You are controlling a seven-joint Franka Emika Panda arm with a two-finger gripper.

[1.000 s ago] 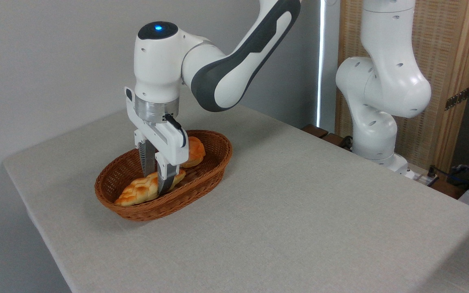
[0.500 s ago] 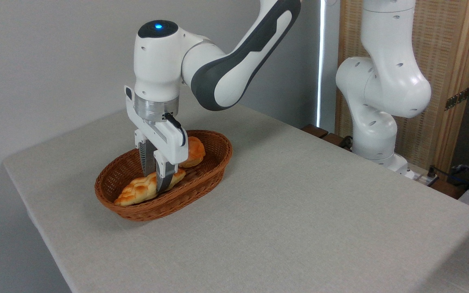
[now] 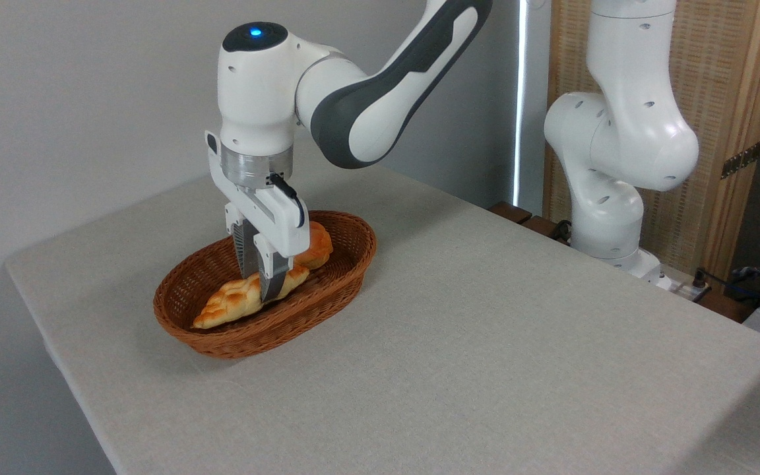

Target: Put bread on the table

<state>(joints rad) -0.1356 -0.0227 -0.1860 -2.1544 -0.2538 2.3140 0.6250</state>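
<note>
the pincer (image 3: 261, 290) points straight down into the oval wicker basket (image 3: 337, 290), its two fingers clamped across the middle of the braided loaf (image 3: 235, 300). the loaf hangs tilted in that grip, its left end low near the basket floor and its right end higher. a small round bun (image 3: 317, 244) sits behind it. the basket rests on the grey-beige tabletop (image 3: 485, 343).
</note>
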